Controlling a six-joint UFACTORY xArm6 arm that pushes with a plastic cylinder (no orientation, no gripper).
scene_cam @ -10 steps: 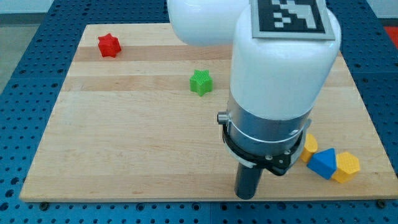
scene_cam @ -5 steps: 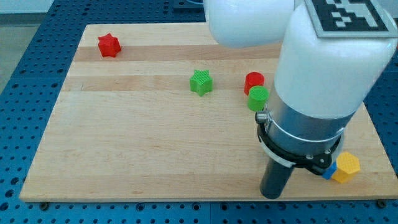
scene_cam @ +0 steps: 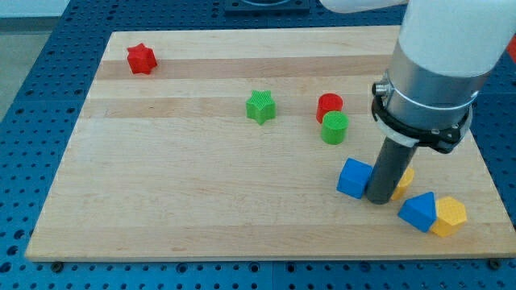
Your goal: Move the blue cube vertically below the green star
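Note:
The blue cube lies on the wooden board at the lower right. The green star sits near the board's middle, up and to the left of the cube. My tip is down on the board right beside the cube's right side, touching or nearly touching it. The rod hides part of a yellow block just behind it.
A red cylinder and a green cylinder stand together above the cube. A second blue block and a yellow block lie at the lower right by the board's edge. A red star is at the top left.
The arm has swung to the right and up, uncovering the red and green cylinders and the blue cube. My tip moved from the board's bottom edge to the cube's right side.

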